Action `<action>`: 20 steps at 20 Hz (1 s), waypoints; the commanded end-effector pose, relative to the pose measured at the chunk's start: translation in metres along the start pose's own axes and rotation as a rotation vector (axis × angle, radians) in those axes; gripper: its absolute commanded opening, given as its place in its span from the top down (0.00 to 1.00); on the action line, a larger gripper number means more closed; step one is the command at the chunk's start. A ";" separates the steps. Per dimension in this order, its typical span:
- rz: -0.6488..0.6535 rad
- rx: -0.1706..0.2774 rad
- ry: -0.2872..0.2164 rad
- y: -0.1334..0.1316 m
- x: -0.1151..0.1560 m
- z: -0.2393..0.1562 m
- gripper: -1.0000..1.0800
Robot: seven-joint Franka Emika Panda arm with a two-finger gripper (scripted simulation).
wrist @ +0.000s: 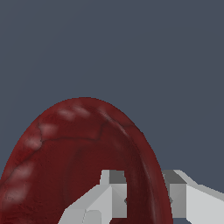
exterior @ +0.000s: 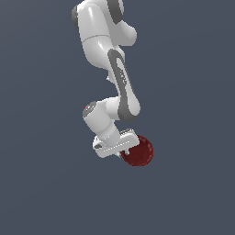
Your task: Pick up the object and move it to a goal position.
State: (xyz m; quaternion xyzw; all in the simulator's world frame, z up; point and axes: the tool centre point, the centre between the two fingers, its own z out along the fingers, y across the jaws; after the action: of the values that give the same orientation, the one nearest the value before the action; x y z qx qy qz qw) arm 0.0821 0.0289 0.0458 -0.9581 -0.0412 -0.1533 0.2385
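Observation:
The object is a small dark red round bowl (exterior: 138,151), at the lower centre of the exterior view, partly hidden behind the white gripper (exterior: 123,149). In the wrist view the bowl (wrist: 74,153) fills the lower part of the picture, tilted so its inside faces the camera. The gripper (wrist: 144,199) is shut on the bowl's rim: one finger (wrist: 114,197) sits inside the bowl and the other finger (wrist: 177,197) outside, with the rim wall pinched between them.
The white arm (exterior: 108,59) reaches down from the top of the exterior view. Around it there is only a plain dark grey-blue surface (exterior: 46,183), with no other objects in view.

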 end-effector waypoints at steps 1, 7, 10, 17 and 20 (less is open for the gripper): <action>0.002 0.000 0.000 0.001 -0.001 0.001 1.00; 0.000 0.000 0.000 0.000 0.000 -0.001 1.00; 0.000 0.000 0.000 0.002 -0.003 -0.004 1.00; 0.000 -0.001 0.000 0.012 -0.017 -0.026 1.00; -0.001 -0.001 -0.001 0.019 -0.027 -0.041 1.00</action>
State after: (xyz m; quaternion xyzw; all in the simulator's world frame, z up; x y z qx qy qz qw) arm 0.0532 -0.0002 0.0585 -0.9583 -0.0415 -0.1517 0.2385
